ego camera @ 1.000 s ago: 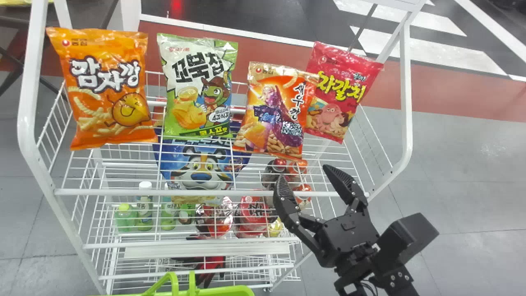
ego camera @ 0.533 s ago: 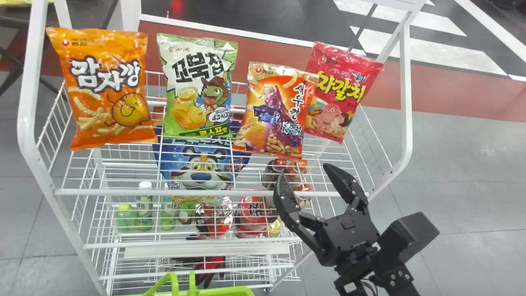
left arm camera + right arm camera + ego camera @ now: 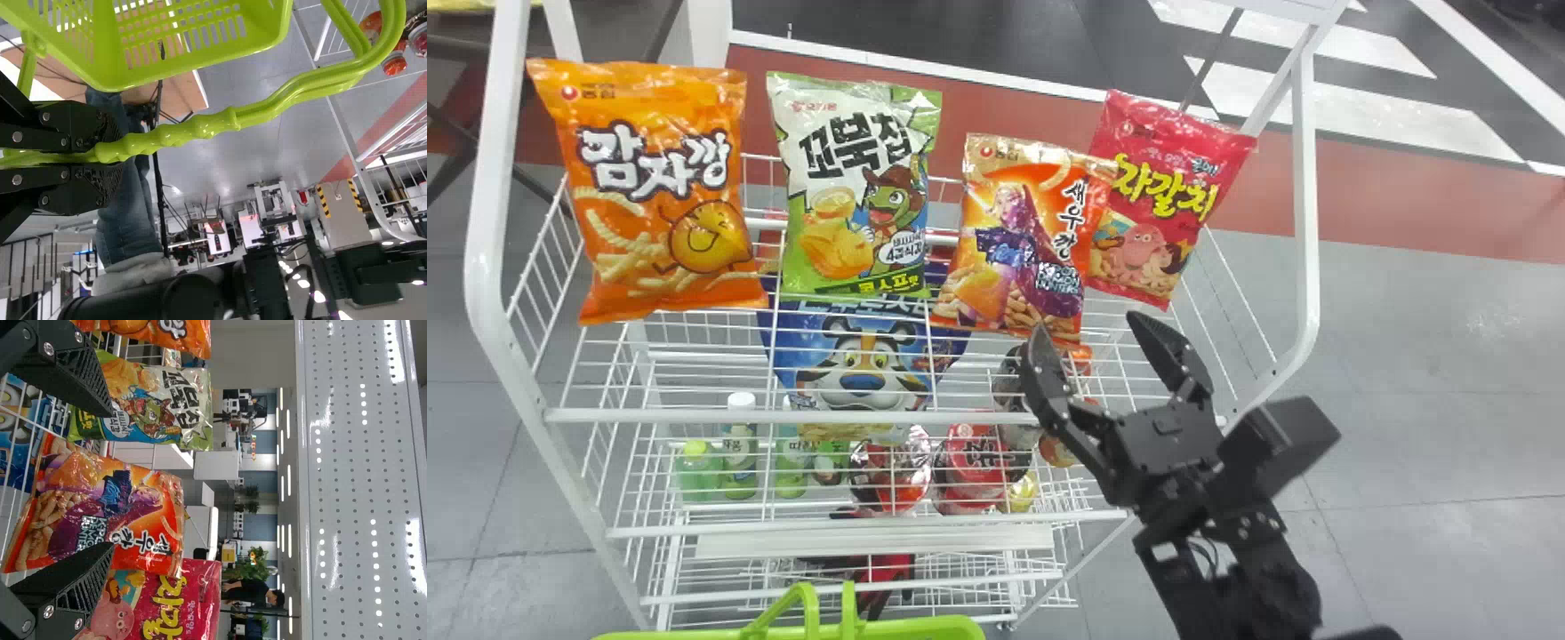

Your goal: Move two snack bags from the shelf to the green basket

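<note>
- Right end effector is black, with tapered fingers, ridged inside
- Left end effector is black, with silver screws
- Right arm has a boxy black housing, thin dark cables

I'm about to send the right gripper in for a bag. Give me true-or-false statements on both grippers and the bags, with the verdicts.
1. The left gripper holds the handle of the basket. True.
2. The right gripper is shut on a bag. False: its fingers are apart, holding nothing.
3. The orange-red bag partly covers the red bag in the head view. True.
4. The red bag is leftmost in the upper row. False: the orange bag is.
</note>
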`<state>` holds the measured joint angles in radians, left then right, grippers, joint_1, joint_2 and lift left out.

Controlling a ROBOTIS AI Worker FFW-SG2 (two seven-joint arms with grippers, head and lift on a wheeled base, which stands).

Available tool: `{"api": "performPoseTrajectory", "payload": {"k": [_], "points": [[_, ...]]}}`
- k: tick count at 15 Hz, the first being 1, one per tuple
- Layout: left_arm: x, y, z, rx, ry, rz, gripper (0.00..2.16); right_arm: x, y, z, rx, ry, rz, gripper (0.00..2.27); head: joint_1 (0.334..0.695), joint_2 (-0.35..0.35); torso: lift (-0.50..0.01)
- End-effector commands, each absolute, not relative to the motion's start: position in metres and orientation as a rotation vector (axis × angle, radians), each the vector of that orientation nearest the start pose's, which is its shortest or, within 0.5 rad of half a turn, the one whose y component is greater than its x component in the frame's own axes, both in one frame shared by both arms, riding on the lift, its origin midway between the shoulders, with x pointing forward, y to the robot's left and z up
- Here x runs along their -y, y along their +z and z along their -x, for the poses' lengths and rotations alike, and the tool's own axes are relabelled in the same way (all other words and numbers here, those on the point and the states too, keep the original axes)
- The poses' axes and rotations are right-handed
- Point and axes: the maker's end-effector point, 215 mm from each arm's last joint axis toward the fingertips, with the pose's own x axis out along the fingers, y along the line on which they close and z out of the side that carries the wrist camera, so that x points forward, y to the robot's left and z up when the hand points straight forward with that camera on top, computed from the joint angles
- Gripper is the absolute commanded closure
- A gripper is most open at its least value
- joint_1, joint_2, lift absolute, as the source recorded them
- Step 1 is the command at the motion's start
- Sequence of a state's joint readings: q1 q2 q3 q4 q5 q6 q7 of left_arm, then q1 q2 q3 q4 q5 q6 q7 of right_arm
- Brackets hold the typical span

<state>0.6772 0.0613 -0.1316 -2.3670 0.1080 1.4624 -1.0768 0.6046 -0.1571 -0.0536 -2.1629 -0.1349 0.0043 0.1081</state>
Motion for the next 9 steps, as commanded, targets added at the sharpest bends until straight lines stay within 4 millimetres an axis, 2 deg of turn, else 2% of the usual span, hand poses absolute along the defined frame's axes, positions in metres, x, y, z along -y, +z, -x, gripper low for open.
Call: {"api": "performPoseTrajectory", "payload": {"k": [1,4,7,9], "points": [[0.014,-0.428,-0.101,-1.251,-1.121,0.759,2.13,0.233,-0.323,-0.451,-0.028,0.146,0.042,0.12,0.695,-0.35,-0.017],[0.016,-0.429,-0.097,-1.274,-1.121,0.751,2.13,0.239,-0.336,-0.492,-0.062,0.119,0.056,0.12,0.695,-0.35,-0.017],[0.014,-0.431,-0.096,-1.29,-1.114,0.749,2.13,0.245,-0.348,-0.52,-0.083,0.098,0.054,0.12,0.695,-0.35,-0.017],[0.013,-0.432,-0.097,-1.295,-1.111,0.743,2.13,0.253,-0.357,-0.531,-0.097,0.073,0.055,0.12,0.695,-0.35,-0.017]]}}
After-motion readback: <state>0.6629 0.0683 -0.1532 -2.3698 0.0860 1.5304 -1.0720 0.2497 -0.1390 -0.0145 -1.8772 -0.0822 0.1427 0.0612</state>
